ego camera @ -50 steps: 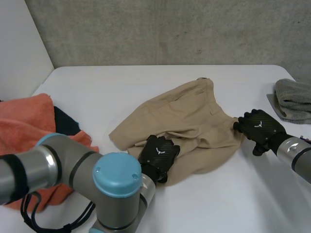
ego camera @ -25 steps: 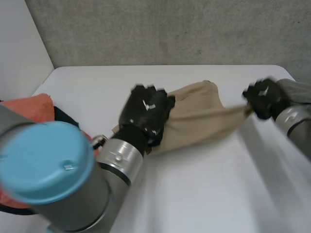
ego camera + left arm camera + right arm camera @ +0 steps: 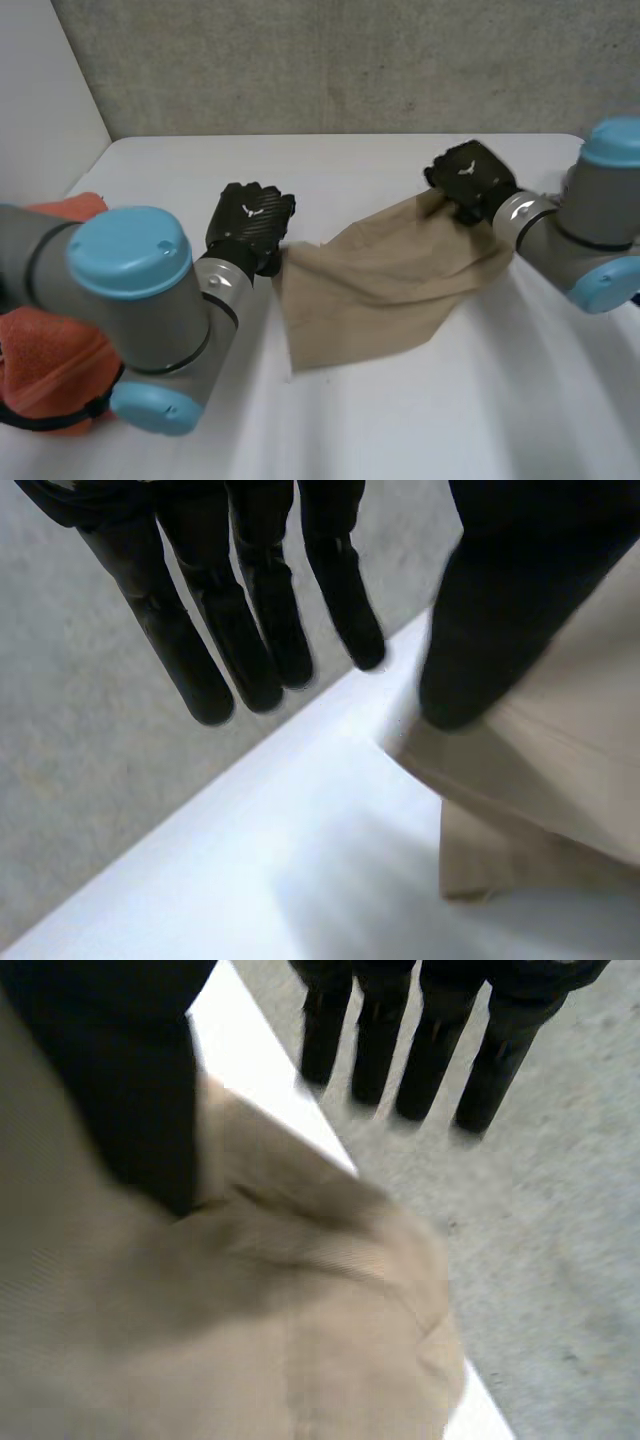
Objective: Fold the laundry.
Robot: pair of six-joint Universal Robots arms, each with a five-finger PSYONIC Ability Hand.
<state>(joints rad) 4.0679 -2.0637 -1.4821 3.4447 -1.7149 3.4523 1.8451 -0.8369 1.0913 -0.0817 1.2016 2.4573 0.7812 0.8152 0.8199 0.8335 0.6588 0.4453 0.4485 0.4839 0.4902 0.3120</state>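
tan garment (image 3: pixel 380 280): crumpled → pulled out wide | left hand (image 3: pixel 252 222): moved away to its left end | right hand (image 3: pixel 468 178): swung inward

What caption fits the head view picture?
Left hand and right hand hold a tan cloth stretched between them.

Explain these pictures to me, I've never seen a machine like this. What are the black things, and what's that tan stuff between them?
It is a robot at a white table, with a left arm and a right arm. Each arm ends in a black hand. The wide picture comes from a camera behind the arms, looking down. The other two come from cameras on the wrists, looking along each palm. The left hand and the right hand each pinch a tan cloth under the thumb, fingers straight, so it is stretched between them. An orange cloth lies at the table's left side.
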